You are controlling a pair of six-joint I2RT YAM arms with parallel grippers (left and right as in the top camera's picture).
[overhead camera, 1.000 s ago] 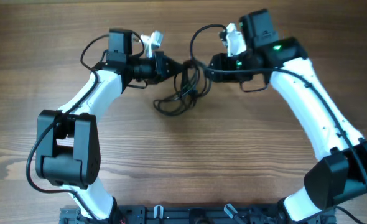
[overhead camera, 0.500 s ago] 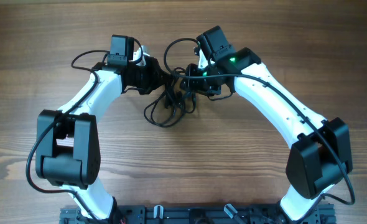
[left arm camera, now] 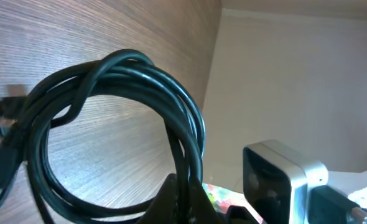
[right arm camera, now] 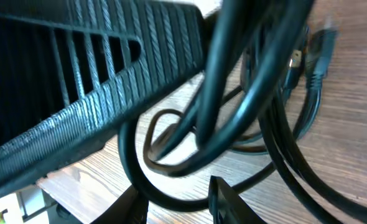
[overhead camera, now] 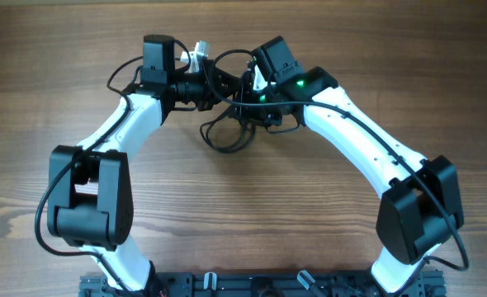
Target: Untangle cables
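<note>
The cables are thin black cords in tangled loops above the wooden table, hanging between both grippers. My left gripper is shut on a few strands; in the left wrist view its fingertips pinch the cords below a round loop. My right gripper sits right beside the left one, over the bundle. In the right wrist view its fingers are open, with one cable loop crossing between them and several cords with plug ends beyond.
The left gripper's ribbed black body fills the upper left of the right wrist view, very close. The two arms nearly touch at the back middle of the table. The right wrist camera shows in the left wrist view.
My right arm has swung left until its gripper is next to the left gripper. The cable bundle has shifted a little left and been drawn up between the two.
</note>
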